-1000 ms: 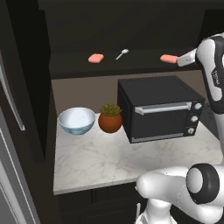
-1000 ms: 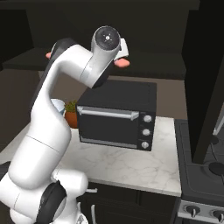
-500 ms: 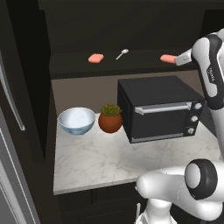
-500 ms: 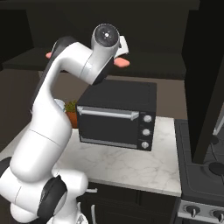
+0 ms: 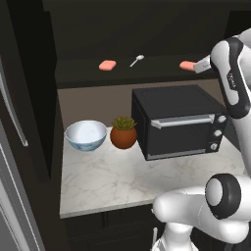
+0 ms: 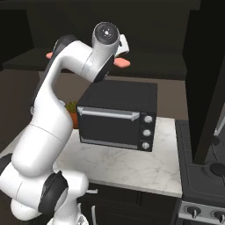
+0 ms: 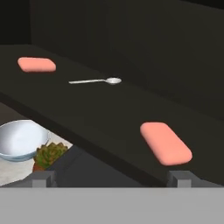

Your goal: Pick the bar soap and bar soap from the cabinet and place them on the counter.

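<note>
The cabinet (image 5: 147, 29) shelf carries 2 soaps well apart; the near bar soap (image 7: 166, 143) lies just ahead of the wide-open, empty gripper (image 7: 111, 177). It looks light, stiff, slick: pinch across its narrow sides.

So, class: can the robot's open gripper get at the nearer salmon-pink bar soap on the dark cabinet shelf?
Probably yes. The gripper is open, with the nearer salmon-pink bar soap lying flat just ahead on bare shelf; the silver spoon lies well beyond it.
</note>
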### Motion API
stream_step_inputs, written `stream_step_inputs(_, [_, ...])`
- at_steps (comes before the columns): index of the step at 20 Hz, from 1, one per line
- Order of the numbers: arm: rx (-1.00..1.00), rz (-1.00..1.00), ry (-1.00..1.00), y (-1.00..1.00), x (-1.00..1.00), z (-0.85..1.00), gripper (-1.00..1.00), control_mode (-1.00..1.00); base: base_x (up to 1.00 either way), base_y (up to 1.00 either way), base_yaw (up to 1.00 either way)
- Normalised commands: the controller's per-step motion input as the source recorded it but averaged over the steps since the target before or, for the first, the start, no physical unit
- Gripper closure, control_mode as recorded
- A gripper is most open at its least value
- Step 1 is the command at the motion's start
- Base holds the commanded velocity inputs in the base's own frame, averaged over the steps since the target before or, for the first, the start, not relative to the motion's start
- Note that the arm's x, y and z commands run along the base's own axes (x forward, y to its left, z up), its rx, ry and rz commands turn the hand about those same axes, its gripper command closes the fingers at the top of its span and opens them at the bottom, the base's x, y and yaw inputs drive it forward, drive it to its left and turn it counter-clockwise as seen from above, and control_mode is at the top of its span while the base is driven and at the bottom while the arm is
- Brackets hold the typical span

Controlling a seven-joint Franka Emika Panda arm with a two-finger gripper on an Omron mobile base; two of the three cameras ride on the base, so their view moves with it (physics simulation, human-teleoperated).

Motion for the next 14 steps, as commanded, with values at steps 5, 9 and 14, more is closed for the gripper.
stream_step_inputs(5, [-0.02, 0.00, 0.05, -0.04, 0.04, 0.00, -1.00, -1.00, 0.00, 0.00, 0.00])
stream_step_inputs(9, [-0.01, 0.00, 0.05, -0.08, 0.02, 0.00, -1.00, -1.00, 0.00, 0.00, 0.00])
stream_step_inputs(14, [-0.01, 0.00, 0.06, -0.06, 0.09, 0.00, -1.00, -1.00, 0.00, 0.00, 0.00])
